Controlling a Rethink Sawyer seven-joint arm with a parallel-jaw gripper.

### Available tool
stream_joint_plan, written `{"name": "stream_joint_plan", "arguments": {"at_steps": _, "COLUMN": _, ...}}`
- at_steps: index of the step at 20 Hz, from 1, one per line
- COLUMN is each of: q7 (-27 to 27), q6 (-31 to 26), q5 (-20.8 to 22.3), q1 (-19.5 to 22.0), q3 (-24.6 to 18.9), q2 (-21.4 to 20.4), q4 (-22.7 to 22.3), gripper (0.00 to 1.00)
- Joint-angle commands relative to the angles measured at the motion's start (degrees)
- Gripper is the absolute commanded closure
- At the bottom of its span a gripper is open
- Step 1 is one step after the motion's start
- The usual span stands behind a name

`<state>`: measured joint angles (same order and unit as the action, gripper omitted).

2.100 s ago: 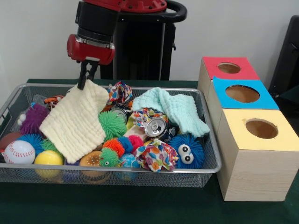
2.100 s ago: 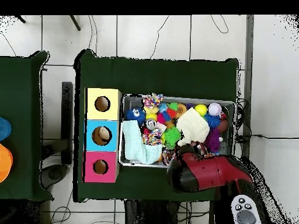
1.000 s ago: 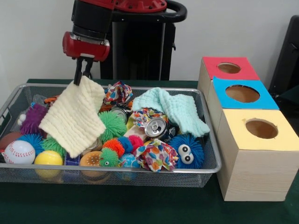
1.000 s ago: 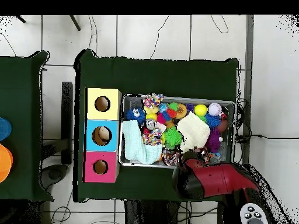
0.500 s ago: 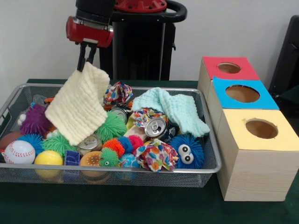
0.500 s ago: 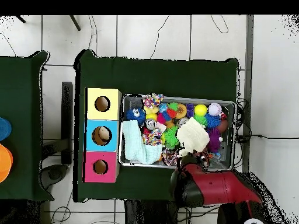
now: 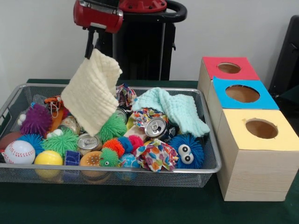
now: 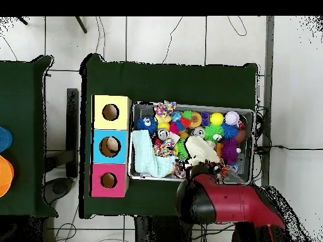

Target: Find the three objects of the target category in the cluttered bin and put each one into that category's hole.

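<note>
A pale cream, ribbed knitted cloth (image 7: 92, 91) hangs by one corner from the black pincer (image 7: 89, 44), which is clenched on that top corner. The cloth droops as a tilted diamond, its lower corner just above the heap of toys in the silver wire-mesh bin (image 7: 140, 177), near a silver drink can (image 7: 87, 142) with a pull-tab top and a spiky green ball (image 7: 113, 126). From overhead the cream cloth (image 8: 200, 150) shows over the middle of the bin, partly hidden by the arm.

The red and black arm (image 7: 99, 13) comes down from above over the bin's left part in the front view, its red wrist housing tilted and the thin black fingers pointing down at a slant.

A mint-green knitted cloth (image 7: 175, 108) lies folded at the bin's right end, toward the row of three wooden boxes: red-topped (image 7: 229, 67), blue-topped (image 7: 242, 93) and yellow-topped (image 7: 260, 129), each with a round hole. All stand on the dark green surface (image 7: 140, 205).
</note>
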<state>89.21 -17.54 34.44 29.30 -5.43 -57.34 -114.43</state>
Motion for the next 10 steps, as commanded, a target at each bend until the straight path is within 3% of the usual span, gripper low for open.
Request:
{"name": "stream_joint_plan", "arguments": {"at_steps": 1, "q7": -0.38, "q6": -7.5, "q5": -5.63, "q1": -0.04, "q3": -8.55, "q2": -1.21, "q4": -1.54, "gripper": 1.0}}
{"name": "stream_joint_plan", "arguments": {"at_steps": 10, "q7": -3.94, "q6": -8.79, "q5": -8.92, "q1": 3.13, "q3": -13.98, "q2": -1.62, "q4": -1.51, "gripper": 1.0}}
